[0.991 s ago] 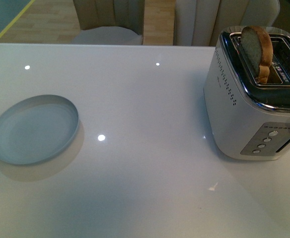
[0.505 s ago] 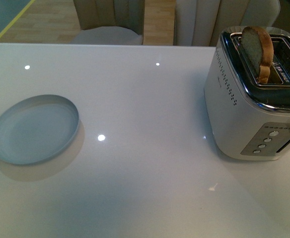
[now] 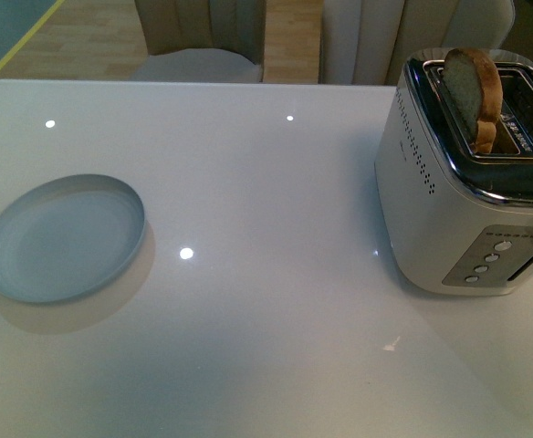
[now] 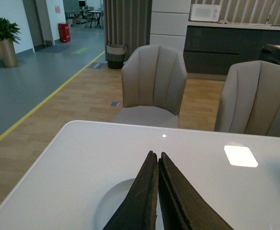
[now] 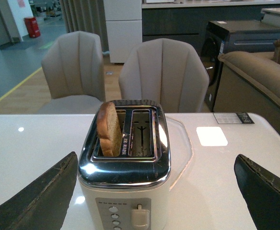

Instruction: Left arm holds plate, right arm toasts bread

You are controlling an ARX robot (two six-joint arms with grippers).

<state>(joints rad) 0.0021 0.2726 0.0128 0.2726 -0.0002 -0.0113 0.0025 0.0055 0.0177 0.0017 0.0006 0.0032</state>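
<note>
Open-plan showroom kitchen: counters [image 4: 236, 40], dining chairs [image 4: 153, 81]

Left gripper pressed together, right gripper spread wide.

The left gripper [image 4: 157, 158] is seen with its dark wedge-shaped fingers [image 4: 140, 201] meeting at the tips. The right gripper [image 5: 154, 191] is held with its fingers [image 5: 39, 199] far apart. Neither arm is caught by the front view.

The glossy white table [image 3: 266, 182] carries the plate [image 3: 63, 239] and, well apart, a toaster [image 3: 467, 201].
</note>
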